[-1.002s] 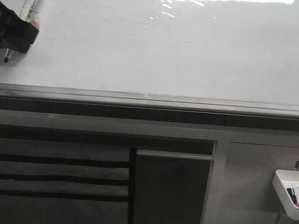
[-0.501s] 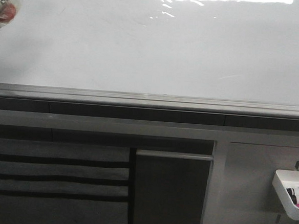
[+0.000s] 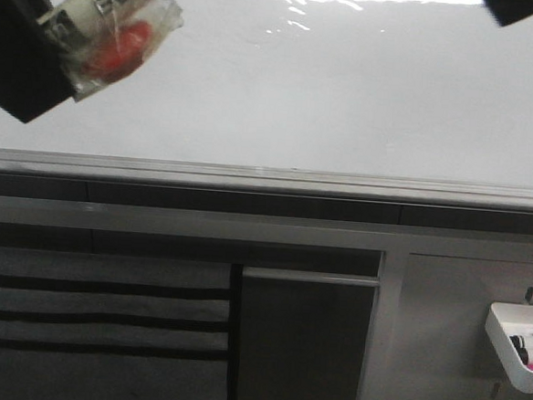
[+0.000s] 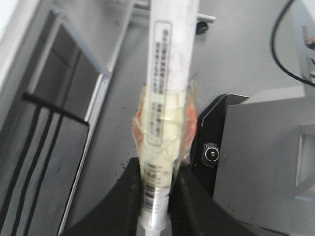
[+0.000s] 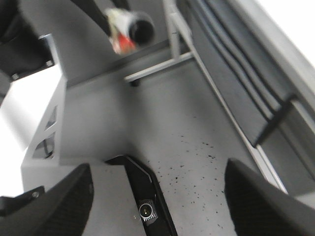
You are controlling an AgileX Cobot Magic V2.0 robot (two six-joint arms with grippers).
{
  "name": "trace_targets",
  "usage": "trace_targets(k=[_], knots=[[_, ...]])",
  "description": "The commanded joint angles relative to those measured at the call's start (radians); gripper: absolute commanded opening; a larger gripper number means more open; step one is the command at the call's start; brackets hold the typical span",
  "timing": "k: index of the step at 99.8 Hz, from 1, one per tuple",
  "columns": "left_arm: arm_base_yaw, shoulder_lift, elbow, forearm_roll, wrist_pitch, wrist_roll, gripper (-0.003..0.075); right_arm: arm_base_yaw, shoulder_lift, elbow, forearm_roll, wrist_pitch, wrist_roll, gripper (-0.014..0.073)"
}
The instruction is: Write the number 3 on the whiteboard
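The whiteboard (image 3: 329, 94) fills the upper half of the front view, glossy white with glare near its top. The number 3 does not show on the part of the board in view. My left gripper (image 3: 48, 47) is at the top left, close to the camera, shut on a white marker (image 3: 109, 24) wrapped in clear tape with orange under it. In the left wrist view the black fingers (image 4: 128, 196) clamp the marker (image 4: 170, 73) near its end. Only a dark corner of my right gripper (image 3: 522, 7) shows at the top right. In its wrist view the right gripper (image 5: 157, 196) is open with nothing held.
A grey metal rail (image 3: 268, 177) runs along the board's lower edge. Below it are dark slatted panels (image 3: 94, 316) and a dark cabinet door (image 3: 302, 349). A white tray (image 3: 519, 350) with markers hangs on the grey pegboard (image 3: 447, 359) at the lower right.
The left gripper with the marker rose from the left edge, went almost out of view, and is now nearer the camera at the top left. The right gripper's corner has appeared at the top right.
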Motion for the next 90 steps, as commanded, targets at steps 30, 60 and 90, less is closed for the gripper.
trace_targets(k=[30,60,90], knots=[[-0.075,-0.023,-0.035,-0.03,-0.018,0.014,-0.0018,0.283,0.236,-0.233,0.011,-0.095,-0.053,0.047],[-0.075,-0.023,-0.035,-0.028,-0.018,0.014,-0.0018,0.315,0.304,-0.271,-0.007,-0.106,-0.053,0.0339],[-0.075,-0.023,-0.035,-0.027,-0.021,0.014,-0.0018,0.315,0.304,-0.271,-0.007,-0.089,-0.053,0.0071]])
